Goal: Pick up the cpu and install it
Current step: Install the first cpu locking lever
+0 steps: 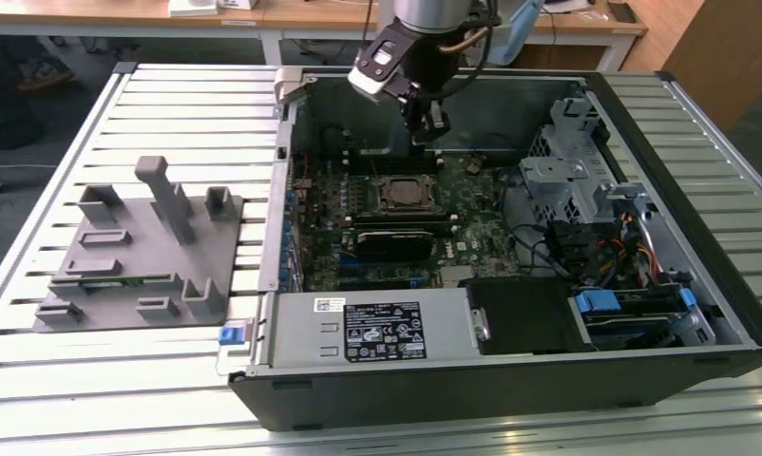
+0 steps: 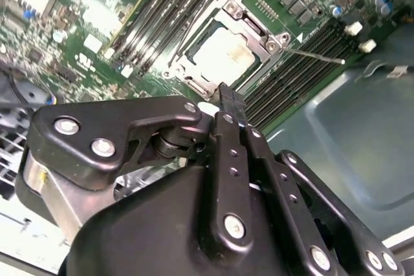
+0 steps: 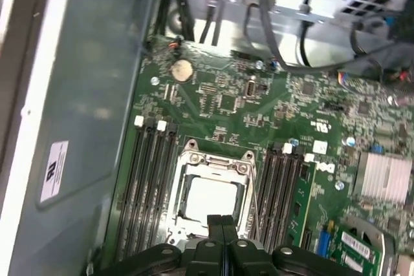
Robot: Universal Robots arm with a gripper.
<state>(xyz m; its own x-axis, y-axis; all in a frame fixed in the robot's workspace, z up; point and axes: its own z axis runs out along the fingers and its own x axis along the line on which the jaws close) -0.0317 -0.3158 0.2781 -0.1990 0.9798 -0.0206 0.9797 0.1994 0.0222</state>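
Exterior view: a slatted worktop carries an open computer case, with a grey tray beside it on the exterior view's left. Inside, on the green motherboard, the cpu appears to sit in the socket frame. The hand hangs above, near the socket, fingers pressed together and gripping nothing.

I see a slatted metal table carrying a grey plastic tray with upright posts on the exterior view's left, and an open computer case just beside it on the right.
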